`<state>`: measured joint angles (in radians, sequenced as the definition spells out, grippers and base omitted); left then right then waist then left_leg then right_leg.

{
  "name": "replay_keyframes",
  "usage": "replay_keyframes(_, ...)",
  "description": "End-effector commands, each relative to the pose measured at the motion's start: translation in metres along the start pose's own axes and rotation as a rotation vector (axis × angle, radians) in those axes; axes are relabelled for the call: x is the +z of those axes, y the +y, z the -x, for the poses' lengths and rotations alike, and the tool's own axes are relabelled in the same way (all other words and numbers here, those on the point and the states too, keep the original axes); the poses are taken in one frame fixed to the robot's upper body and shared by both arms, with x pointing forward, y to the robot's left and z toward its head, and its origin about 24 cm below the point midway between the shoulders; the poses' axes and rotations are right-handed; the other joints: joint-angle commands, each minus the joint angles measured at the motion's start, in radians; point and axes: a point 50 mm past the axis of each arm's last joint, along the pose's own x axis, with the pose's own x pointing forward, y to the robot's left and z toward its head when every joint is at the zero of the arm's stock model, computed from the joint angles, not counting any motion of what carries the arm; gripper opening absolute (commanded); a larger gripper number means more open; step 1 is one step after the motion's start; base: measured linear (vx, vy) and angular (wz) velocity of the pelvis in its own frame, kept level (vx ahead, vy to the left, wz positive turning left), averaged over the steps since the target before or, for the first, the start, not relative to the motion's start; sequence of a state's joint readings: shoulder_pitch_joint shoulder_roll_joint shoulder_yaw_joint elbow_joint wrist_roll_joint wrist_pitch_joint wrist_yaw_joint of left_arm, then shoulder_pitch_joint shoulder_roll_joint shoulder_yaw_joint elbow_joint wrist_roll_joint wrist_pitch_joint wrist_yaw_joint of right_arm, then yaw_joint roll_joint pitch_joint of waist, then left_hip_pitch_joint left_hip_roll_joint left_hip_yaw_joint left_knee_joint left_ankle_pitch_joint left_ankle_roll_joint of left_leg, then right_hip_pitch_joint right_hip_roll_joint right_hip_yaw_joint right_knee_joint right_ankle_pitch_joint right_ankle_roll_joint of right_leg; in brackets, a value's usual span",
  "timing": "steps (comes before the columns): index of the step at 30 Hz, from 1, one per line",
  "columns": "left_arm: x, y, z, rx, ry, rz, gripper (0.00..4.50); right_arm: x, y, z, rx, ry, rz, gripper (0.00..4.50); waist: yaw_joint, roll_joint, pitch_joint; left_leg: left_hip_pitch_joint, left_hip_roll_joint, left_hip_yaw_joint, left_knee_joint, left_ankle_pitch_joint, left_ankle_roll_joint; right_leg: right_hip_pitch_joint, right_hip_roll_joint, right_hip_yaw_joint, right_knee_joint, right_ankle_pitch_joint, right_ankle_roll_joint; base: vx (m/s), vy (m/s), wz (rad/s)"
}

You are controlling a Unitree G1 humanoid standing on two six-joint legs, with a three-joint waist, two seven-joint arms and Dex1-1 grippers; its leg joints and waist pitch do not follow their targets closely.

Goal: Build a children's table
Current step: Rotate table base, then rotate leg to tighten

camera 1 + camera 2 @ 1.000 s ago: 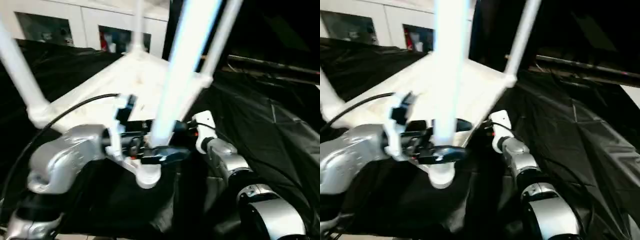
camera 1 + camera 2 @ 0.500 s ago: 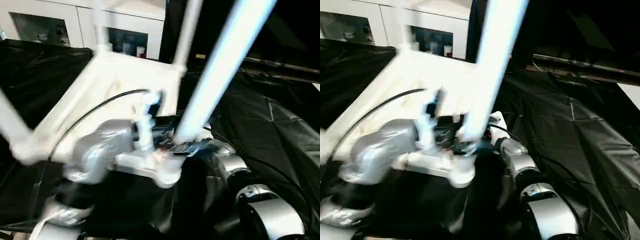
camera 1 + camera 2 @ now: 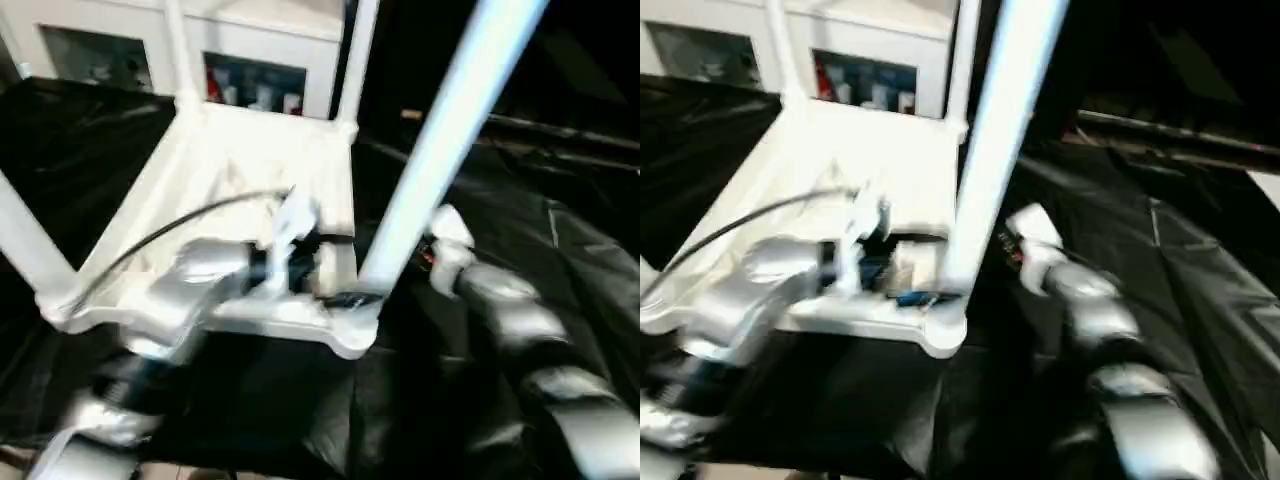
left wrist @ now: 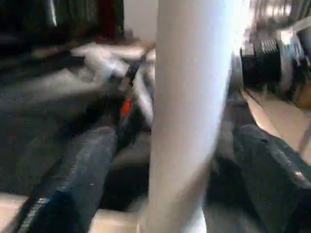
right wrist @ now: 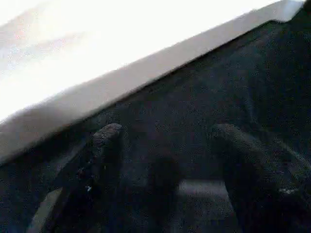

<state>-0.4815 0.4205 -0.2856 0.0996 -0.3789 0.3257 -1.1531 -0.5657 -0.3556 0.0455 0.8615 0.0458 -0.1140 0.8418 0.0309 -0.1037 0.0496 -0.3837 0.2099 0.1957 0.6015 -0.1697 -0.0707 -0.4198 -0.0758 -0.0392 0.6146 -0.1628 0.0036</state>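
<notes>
Four legs upright on inverted children's table (image 3: 250, 180), nearest leg (image 4: 187, 111) standing vertical between left gripper (image 4: 180, 184) fingers spread around it, not visibly pinching; right gripper (image 5: 167, 170) empty, spread, just beside tabletop edge.

A lab-like room: black sheeting (image 3: 560, 270) drapes the work area, and white glass-fronted cabinets (image 3: 250, 85) stand behind that sheeting.
</notes>
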Motion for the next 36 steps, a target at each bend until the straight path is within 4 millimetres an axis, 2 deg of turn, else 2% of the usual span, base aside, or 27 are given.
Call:
replay_keyframes(1, -0.006, 0.002, 0.000, -0.029, 0.075, -0.036, 3.80, 0.011, -0.004, 0.013, 0.083, -0.009, 0.075, 3.12, 0.003, 0.016, -0.063, 0.024, 0.021, -0.006, -0.072, -0.291, -0.004, 0.042, -0.039, 0.031, -0.074, -0.280, -0.177, 0.000, 0.000, 0.00)
replay_keyframes(4, -0.017, 0.008, 0.005, -0.025, 0.181, -0.081, 3.63, 0.014, -0.005, 0.029, 0.163, 0.017, 0.150, 3.12, 0.008, 0.013, -0.060, 0.025, 0.022, -0.009, -0.074, -0.306, 0.004, 0.042, -0.041, 0.031, -0.078, -0.310, -0.164, 0.000, 0.000, 0.00)
replay_keyframes(5, -0.021, 0.009, 0.006, -0.032, 0.218, -0.089, 3.59, 0.016, -0.005, 0.036, 0.201, 0.033, 0.173, 3.12, 0.006, 0.018, -0.059, 0.021, 0.021, -0.010, -0.076, -0.311, 0.001, 0.044, -0.041, 0.031, -0.081, -0.320, -0.162, 0.000, 0.000, 0.00)
replay_keyframes(6, -0.021, 0.009, 0.006, -0.032, 0.218, -0.089, 3.59, 0.016, -0.005, 0.036, 0.201, 0.033, 0.173, 3.12, 0.008, 0.016, -0.062, 0.024, 0.022, -0.011, -0.073, -0.311, -0.001, 0.044, -0.043, 0.031, -0.078, -0.317, -0.164, 0.000, 0.000, 0.00)
replay_keyframes(7, -0.024, 0.011, 0.007, -0.037, 0.250, -0.097, 3.49, 0.018, -0.004, 0.042, 0.243, 0.049, 0.186, 3.12, 0.008, 0.021, -0.061, 0.025, 0.022, -0.011, -0.075, -0.316, -0.001, 0.042, -0.043, 0.032, -0.078, -0.316, -0.169, 0.000, 0.000, 0.00)
replay_keyframes(8, -0.026, 0.011, 0.007, -0.039, 0.262, -0.099, 3.27, 0.019, -0.003, 0.045, 0.261, 0.056, 0.189, 3.12, 0.010, 0.018, -0.060, 0.025, 0.023, -0.011, -0.075, -0.321, 0.002, 0.043, -0.042, 0.031, -0.080, -0.315, -0.170, 0.000, 0.000, 0.00)
replay_keyframes(9, -0.030, 0.014, 0.007, -0.056, 0.305, -0.109, 3.23, 0.023, 0.001, 0.056, 0.345, 0.081, 0.203, 3.12, 0.010, 0.020, -0.059, 0.022, 0.022, -0.012, -0.077, -0.320, 0.005, 0.044, -0.042, 0.031, -0.081, -0.314, -0.173, 0.000, 0.000, 0.00)
replay_keyframes(10, -0.030, 0.014, 0.007, -0.056, 0.305, -0.109, 3.23, 0.023, 0.001, 0.056, 0.345, 0.081, 0.203, 3.12, 0.015, 0.018, -0.060, 0.027, 0.024, -0.011, -0.074, -0.322, 0.009, 0.043, -0.043, 0.031, -0.081, -0.308, -0.172, 0.000, 0.000, 0.00)
replay_keyframes(11, -0.033, 0.015, 0.007, -0.078, 0.338, -0.119, 3.04, 0.025, 0.006, 0.066, 0.413, 0.108, 0.208, 3.12, 0.013, 0.020, -0.060, 0.023, 0.022, -0.012, -0.076, -0.326, 0.013, 0.047, -0.043, 0.031, -0.082, -0.310, -0.175, 0.000, 0.000, 0.00)
replay_keyframes(12, -0.034, 0.016, 0.007, -0.086, 0.347, -0.122, 3.04, 0.025, 0.008, 0.069, 0.434, 0.121, 0.206, 3.12, 0.017, 0.023, -0.061, 0.025, 0.024, -0.014, -0.076, -0.325, 0.013, 0.048, -0.044, 0.031, -0.081, -0.308, -0.173, 0.000, 0.000, 0.00)
replay_keyframes(13, -0.036, 0.015, 0.008, -0.098, 0.359, -0.118, 2.91, 0.025, 0.009, 0.072, 0.453, 0.135, 0.203, 3.12, 0.018, 0.021, -0.061, 0.027, 0.025, -0.013, -0.075, -0.324, 0.016, 0.046, -0.044, 0.032, -0.082, -0.301, -0.175, 0.000, 0.000, 0.00)
replay_keyframes(14, -0.037, 0.015, 0.009, -0.110, 0.371, -0.115, 2.77, 0.024, 0.011, 0.074, 0.470, 0.148, 0.198, 3.12, 0.020, 0.026, -0.060, 0.023, 0.025, -0.014, -0.077, -0.321, 0.017, 0.047, -0.047, 0.031, -0.082, -0.306, -0.180, 0.000, 0.000, 0.00)
replay_keyframes(16, -0.039, 0.016, 0.011, -0.117, 0.395, -0.119, 2.72, 0.023, 0.014, 0.078, 0.495, 0.166, 0.191, 3.12, 0.018, 0.023, -0.060, 0.021, 0.024, -0.014, -0.075, -0.324, 0.014, 0.046, -0.048, 0.030, -0.081, -0.318, -0.186, 0.000, 0.000, 0.00)
replay_keyframes(20, -0.044, 0.019, 0.017, -0.117, 0.449, -0.134, 2.31, 0.022, 0.021, 0.083, 0.516, 0.186, 0.180, 3.12, 0.019, 0.025, -0.059, 0.026, 0.025, -0.015, -0.075, -0.336, 0.009, 0.042, -0.049, 0.029, -0.085, -0.344, -0.181, 0.000, 0.000, 0.00)
replay_keyframes(21, -0.045, 0.020, 0.019, -0.118, 0.460, -0.132, 2.31, 0.021, 0.022, 0.084, 0.516, 0.196, 0.181, 3.12, 0.020, 0.041, -0.058, 0.030, 0.026, -0.016, -0.077, -0.357, 0.001, 0.039, -0.048, 0.029, -0.089, -0.351, -0.182, 0.000, 0.000, 0.00)
replay_keyframes(23, -0.046, 0.020, 0.020, -0.118, 0.467, -0.127, 2.04, 0.021, 0.023, 0.084, 0.515, 0.201, 0.181, 3.12, 0.020, 0.034, -0.058, 0.028, 0.025, -0.017, -0.077, -0.357, 0.000, 0.043, -0.048, 0.029, -0.085, -0.340, -0.187, 0.000, 0.000, 0.00)
replay_keyframes(27, -0.049, 0.021, 0.029, -0.119, 0.494, -0.098, 1.72, 0.022, 0.025, 0.086, 0.516, 0.213, 0.170, 3.12, 0.026, 0.038, -0.057, 0.027, 0.025, -0.017, -0.077, -0.350, 0.000, 0.043, -0.051, 0.030, -0.085, -0.356, -0.183, 0.000, 0.000, 0.00)
replay_keyframes(31, -0.051, 0.022, 0.033, -0.112, 0.503, -0.093, 1.44, 0.022, 0.026, 0.086, 0.515, 0.214, 0.166, 3.12, 0.025, 0.037, -0.057, 0.028, 0.025, -0.018, -0.077, -0.359, -0.005, 0.041, -0.052, 0.029, -0.086, -0.367, -0.183, 0.000, 0.000, 0.00)
replay_keyframes(32, -0.051, 0.023, 0.034, -0.108, 0.500, -0.093, 1.14, 0.022, 0.027, 0.085, 0.514, 0.215, 0.165, 3.12, 0.026, 0.038, -0.058, 0.028, 0.026, -0.017, -0.077, -0.357, -0.006, 0.041, -0.051, 0.029, -0.085, -0.363, -0.183, 0.000, 0.000, 0.00)
replay_keyframes(33, -0.051, 0.023, 0.034, -0.105, 0.497, -0.092, 1.05, 0.022, 0.028, 0.085, 0.514, 0.215, 0.164, 3.12, 0.025, 0.036, -0.058, 0.028, 0.025, -0.017, -0.076, -0.356, -0.005, 0.041, -0.051, 0.029, -0.085, -0.363, -0.183, 0.000, 0.000, 0.00)
replay_keyframes(36, -0.053, 0.023, 0.034, -0.101, 0.492, -0.084, 0.97, 0.023, 0.028, 0.084, 0.515, 0.216, 0.163, 3.12, 0.026, 0.038, -0.058, 0.030, 0.026, -0.018, -0.077, -0.357, -0.006, 0.041, -0.052, 0.029, -0.085, -0.359, -0.186, 0.000, 0.000, 0.00)
